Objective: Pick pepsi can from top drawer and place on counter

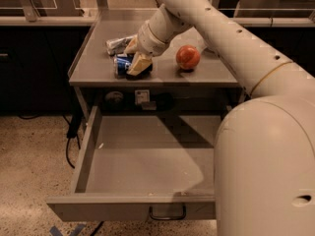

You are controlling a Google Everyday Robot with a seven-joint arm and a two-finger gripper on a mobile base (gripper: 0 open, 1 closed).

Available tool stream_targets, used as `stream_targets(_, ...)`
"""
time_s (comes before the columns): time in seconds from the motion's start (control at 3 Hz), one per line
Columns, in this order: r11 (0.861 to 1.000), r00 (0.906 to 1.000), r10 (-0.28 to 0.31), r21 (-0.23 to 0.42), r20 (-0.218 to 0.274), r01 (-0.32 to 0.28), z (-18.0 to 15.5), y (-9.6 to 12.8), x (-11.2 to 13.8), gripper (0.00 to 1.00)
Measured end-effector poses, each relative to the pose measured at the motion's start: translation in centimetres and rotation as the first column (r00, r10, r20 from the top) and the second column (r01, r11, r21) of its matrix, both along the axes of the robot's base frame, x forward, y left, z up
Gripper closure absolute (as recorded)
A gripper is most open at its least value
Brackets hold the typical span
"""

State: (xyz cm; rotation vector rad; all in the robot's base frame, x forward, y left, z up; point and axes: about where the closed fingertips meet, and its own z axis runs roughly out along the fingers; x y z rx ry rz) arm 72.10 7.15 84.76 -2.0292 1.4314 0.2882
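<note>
The pepsi can (119,66), blue with silver ends, lies on its side on the grey counter (93,70), near its front left. My gripper (135,56) reaches down from the upper right and sits around the can's right end. One beige finger (140,64) is in front of the can and the other is behind it, so it looks shut on the can. The top drawer (147,161) below is pulled fully out and its inside holds nothing. Its small handle (168,214) shows on the front panel.
A silver-grey can (116,44) lies just behind the pepsi can. A red apple (188,57) stands on the counter to the right of the gripper. My large white arm fills the right side. A pale ledge with glass panels (44,19) runs behind.
</note>
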Motion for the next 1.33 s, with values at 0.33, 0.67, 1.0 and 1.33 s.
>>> stream_targets(0.33, 1.000, 1.0000, 0.000, 0.000, 0.000, 0.000, -0.01, 0.01, 0.00, 0.76)
stream_targets(0.67, 1.000, 1.0000, 0.000, 0.000, 0.000, 0.000, -0.01, 0.01, 0.00, 0.53)
stream_targets(1.0, 1.000, 1.0000, 0.000, 0.000, 0.000, 0.000, -0.01, 0.01, 0.00, 0.28)
stream_targets(1.33, 1.000, 1.0000, 0.000, 0.000, 0.000, 0.000, -0.02, 0.02, 0.00, 0.00)
